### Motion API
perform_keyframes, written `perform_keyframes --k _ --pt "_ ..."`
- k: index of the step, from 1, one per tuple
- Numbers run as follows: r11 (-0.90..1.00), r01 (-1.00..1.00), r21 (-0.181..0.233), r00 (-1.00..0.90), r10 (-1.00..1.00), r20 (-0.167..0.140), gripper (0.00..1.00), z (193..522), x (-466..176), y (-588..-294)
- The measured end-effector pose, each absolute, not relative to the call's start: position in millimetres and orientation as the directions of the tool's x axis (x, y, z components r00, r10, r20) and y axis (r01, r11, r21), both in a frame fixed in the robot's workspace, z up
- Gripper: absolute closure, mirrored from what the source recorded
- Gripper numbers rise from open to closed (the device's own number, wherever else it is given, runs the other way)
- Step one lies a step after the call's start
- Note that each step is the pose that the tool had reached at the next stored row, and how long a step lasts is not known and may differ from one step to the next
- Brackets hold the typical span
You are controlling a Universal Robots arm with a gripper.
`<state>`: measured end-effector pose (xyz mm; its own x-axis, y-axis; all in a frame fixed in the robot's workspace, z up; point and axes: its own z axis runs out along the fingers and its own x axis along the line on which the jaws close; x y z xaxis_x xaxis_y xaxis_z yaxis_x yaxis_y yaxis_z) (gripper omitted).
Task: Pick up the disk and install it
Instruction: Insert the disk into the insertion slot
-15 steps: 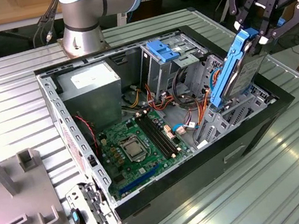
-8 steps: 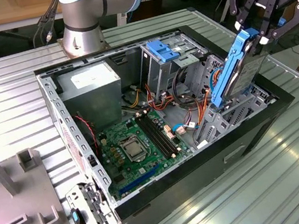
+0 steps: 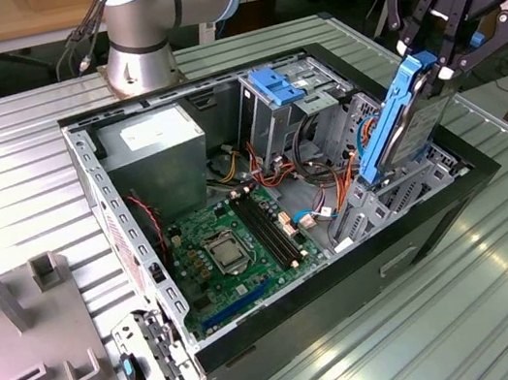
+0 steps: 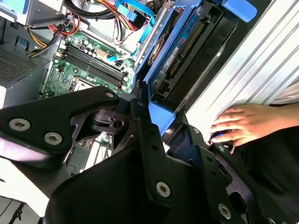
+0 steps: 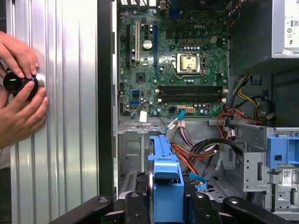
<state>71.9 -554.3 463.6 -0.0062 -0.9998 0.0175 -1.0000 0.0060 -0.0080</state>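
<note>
The disk (image 3: 401,130), a dark slab framed by blue rails, hangs steeply tilted over the open computer case (image 3: 349,281). Its lower end reaches the metal drive bay (image 3: 401,189) at the exterior view's right side of the case. My gripper (image 3: 435,69) is shut on the disk's upper end, with black fingers on both flat sides. In the second wrist view the disk (image 4: 187,51) runs away from the gripper (image 4: 159,116) toward the case. In the first wrist view the blue rail of the disk (image 5: 166,182) rises between the fingers (image 5: 198,205) above the bay.
Inside the case lie a green motherboard (image 3: 234,243), a grey power supply box (image 3: 153,149), a light-blue bracket (image 3: 276,83) and loose cables (image 3: 315,174). A person's hands (image 5: 18,93) hold a black knob on the ribbed metal table beside the case. A grey fixture (image 3: 23,329) stands at the exterior view's left.
</note>
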Motion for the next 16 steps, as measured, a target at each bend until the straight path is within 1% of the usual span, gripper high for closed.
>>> perform_keyframes --k 16 --pt "0.028 -1.0 -0.008 -0.028 -0.999 0.017 0.63 456.1 71.4 -556.5"
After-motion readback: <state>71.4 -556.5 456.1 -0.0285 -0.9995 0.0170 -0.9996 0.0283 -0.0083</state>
